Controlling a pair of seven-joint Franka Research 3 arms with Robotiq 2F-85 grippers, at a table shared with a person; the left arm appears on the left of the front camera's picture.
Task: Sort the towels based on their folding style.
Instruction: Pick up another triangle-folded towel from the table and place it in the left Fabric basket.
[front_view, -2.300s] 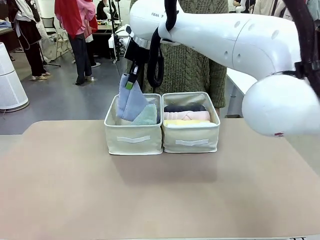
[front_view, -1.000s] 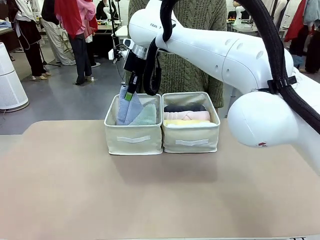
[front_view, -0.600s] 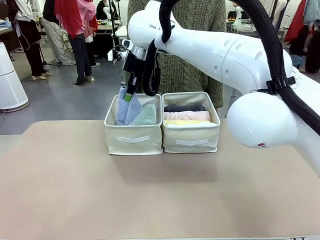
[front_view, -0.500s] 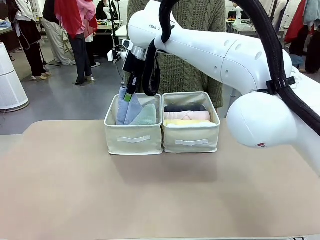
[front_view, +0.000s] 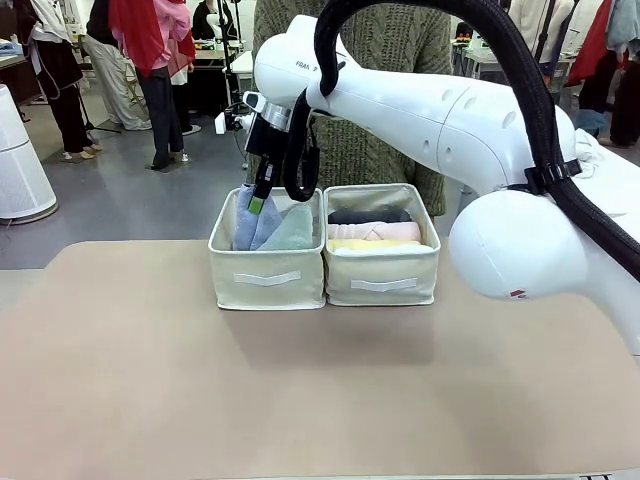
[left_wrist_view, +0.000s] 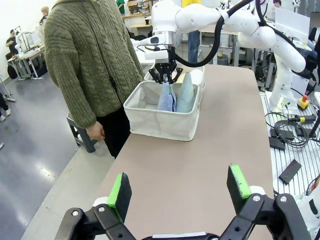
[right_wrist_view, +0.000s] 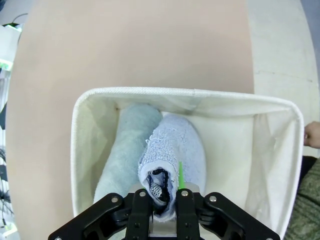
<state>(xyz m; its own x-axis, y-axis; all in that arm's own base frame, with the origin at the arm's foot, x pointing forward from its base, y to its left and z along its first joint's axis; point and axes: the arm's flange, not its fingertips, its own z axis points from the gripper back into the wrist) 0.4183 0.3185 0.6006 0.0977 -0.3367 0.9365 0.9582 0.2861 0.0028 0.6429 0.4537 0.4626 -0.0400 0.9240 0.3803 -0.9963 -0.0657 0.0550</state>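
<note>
My right gripper (front_view: 258, 203) is shut on the tip of the periwinkle blue cone-folded towel (front_view: 245, 226), which stands upright inside the left beige bin (front_view: 266, 278). Beside it in that bin leans the pale teal cone towel (front_view: 294, 232). The right wrist view looks straight down on the blue towel (right_wrist_view: 172, 152) held in my right gripper (right_wrist_view: 162, 192), with the teal towel (right_wrist_view: 125, 150) alongside. Rolled towels lie in the right bin (front_view: 382, 284): dark grey (front_view: 368, 215), pink (front_view: 376, 230), yellow (front_view: 374, 244). My left gripper (left_wrist_view: 179, 186) hangs open over the table end, far from the bins.
A person in a green knit sweater (front_view: 385, 140) stands right behind the bins, one hand (right_wrist_view: 312, 134) hanging near the left bin's far wall. My right arm (front_view: 450, 100) stretches across above the bins. The tan tabletop (front_view: 300, 390) in front is bare.
My right gripper has sunk lower and a little left, taking the blue cone towel deeper into the left bin. The jaws stay shut on it.
</note>
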